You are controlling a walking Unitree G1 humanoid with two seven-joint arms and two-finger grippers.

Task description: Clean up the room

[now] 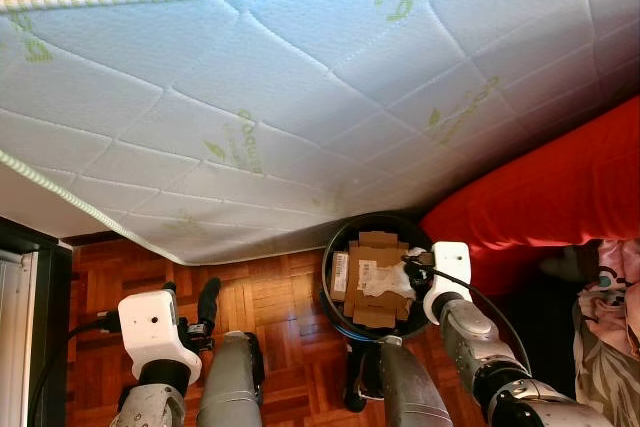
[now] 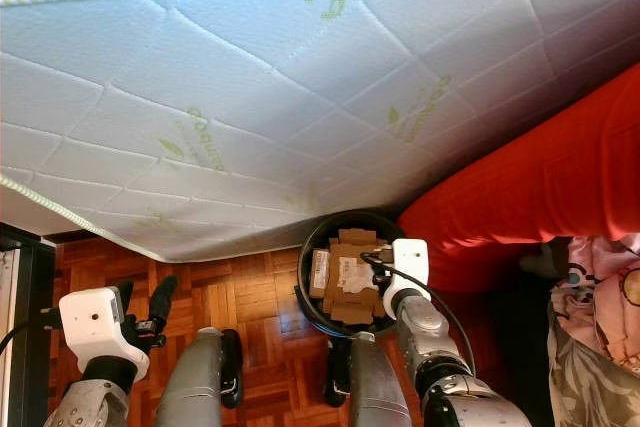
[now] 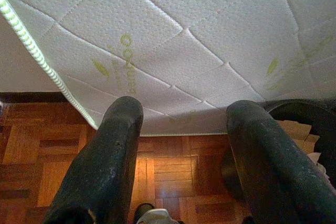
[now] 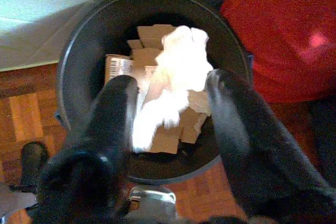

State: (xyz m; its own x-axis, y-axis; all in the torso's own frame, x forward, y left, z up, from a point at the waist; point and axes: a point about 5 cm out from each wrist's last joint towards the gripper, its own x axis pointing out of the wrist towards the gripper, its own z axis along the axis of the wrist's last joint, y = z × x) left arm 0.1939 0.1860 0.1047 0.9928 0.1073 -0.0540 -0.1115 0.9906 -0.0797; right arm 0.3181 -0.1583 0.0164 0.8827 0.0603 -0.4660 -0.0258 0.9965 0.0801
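Observation:
A round black bin [image 1: 328, 282] stands on the parquet floor against the mattress, holding brown cardboard pieces [image 1: 376, 247]. A crumpled white paper [image 4: 176, 69] lies on top of the cardboard, also seen as the white paper [image 1: 386, 279] from the head. My right gripper [image 4: 172, 85] hovers just over the bin's right side, open, its fingers either side of the paper without pinching it. My left gripper [image 3: 185, 109] is open and holds nothing. It is raised over the floor at my left, the left gripper [image 1: 192, 302] pointing toward the mattress edge.
A white quilted mattress [image 1: 300, 77] leans across the whole upper view. A red cover [image 1: 550, 197] bulges right of the bin, with patterned fabric [image 1: 612, 317] at the far right. A dark furniture frame [image 1: 30, 327] stands at the left. Bare parquet [image 1: 270, 297] lies between my arms.

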